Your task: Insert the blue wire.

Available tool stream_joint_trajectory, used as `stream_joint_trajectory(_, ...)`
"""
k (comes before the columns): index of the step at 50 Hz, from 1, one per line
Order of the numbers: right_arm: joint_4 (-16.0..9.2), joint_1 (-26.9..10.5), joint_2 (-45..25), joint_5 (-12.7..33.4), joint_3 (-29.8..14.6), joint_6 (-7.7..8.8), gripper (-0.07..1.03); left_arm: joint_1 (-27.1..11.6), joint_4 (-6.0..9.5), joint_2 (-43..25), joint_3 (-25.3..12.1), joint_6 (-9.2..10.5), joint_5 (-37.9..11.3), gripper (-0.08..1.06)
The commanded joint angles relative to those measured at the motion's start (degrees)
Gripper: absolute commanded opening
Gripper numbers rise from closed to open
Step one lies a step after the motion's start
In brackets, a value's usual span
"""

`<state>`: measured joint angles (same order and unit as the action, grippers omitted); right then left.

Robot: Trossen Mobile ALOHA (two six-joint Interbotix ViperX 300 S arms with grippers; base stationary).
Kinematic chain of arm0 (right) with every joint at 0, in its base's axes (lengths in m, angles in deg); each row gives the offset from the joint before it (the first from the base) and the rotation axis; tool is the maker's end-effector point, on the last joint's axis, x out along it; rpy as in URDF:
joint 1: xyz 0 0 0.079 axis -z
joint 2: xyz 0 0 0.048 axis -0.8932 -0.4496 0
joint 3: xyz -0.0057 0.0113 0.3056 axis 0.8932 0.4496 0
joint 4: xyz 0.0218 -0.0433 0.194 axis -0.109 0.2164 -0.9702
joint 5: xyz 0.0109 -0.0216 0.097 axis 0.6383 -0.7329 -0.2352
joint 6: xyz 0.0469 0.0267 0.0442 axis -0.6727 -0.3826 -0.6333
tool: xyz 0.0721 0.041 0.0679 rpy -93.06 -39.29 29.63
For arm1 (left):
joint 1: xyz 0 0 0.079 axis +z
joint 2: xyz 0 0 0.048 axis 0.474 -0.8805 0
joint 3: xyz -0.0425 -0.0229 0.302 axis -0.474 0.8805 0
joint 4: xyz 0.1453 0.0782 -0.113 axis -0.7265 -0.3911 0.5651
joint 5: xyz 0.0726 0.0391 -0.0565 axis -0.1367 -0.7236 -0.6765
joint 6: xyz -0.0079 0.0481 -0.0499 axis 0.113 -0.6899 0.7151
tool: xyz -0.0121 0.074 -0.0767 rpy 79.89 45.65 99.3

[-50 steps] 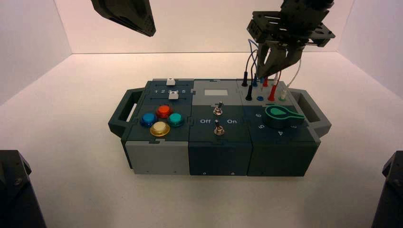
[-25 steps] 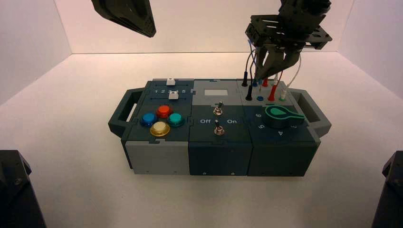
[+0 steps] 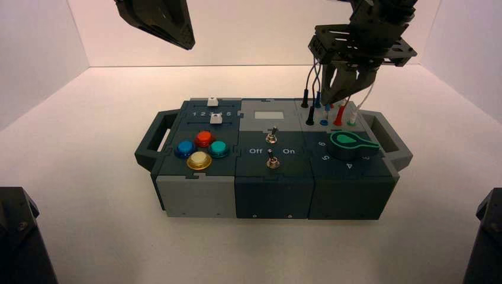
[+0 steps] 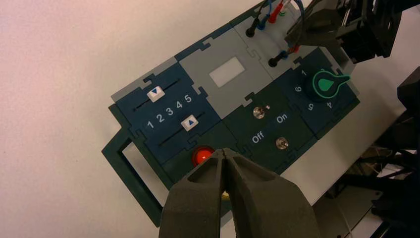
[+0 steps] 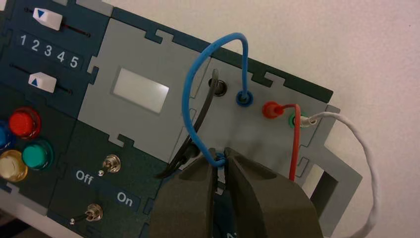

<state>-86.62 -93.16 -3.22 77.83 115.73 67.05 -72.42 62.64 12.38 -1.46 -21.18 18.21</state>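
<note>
The robot's black right gripper (image 5: 218, 161) grips the loose plug of a looped blue wire (image 5: 189, 82) above the blue socket (image 3: 324, 122) at the box's two o'clock; a tilted pin could catch the rim and slip.

Pale walls (image 3: 248, 32) around a bright white tabletop (image 3: 95, 248).

The blue wire (image 5: 189, 91) is a thin, smooth cable bent into a tall arch. One end stands plugged in the blue socket at the box's far edge, beyond the right gripper (image 5: 221, 156). The other end's blue plug (image 3: 327, 107) is between that gripper's fingertips, its bare metal pin pointing down over the nearer blue socket (image 3: 324, 122), roughly upright.
</note>
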Motion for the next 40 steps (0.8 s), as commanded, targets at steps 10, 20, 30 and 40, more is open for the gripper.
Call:
stream_joint_trajectory(10,-0.18,0.26,0.44,-0.35,-0.97,-0.44,-0.02,-0.18,-0.35,0.18,-1.93,-0.18,0.44,-0.03)
stream_joint_trajectory(20,-0.35,0.18,0.44,-0.35,-0.97,-0.62,-0.02,-0.18,-0.53,0.09,-1.93,-0.18,0.44,-0.03)
stream_joint_trajectory(30,-0.7,0.18,0.44,-0.18,-0.79,-0.79,-0.02,-0.18,-0.79,-0.35,-1.93,-0.26,0.44,-0.03)
stream_joint_trajectory(40,-0.88,0.09,0.18,-0.18,-0.79,-0.79,-0.02,-0.18,-0.97,-0.97,-2.02,-0.35,0.53,-0.03)
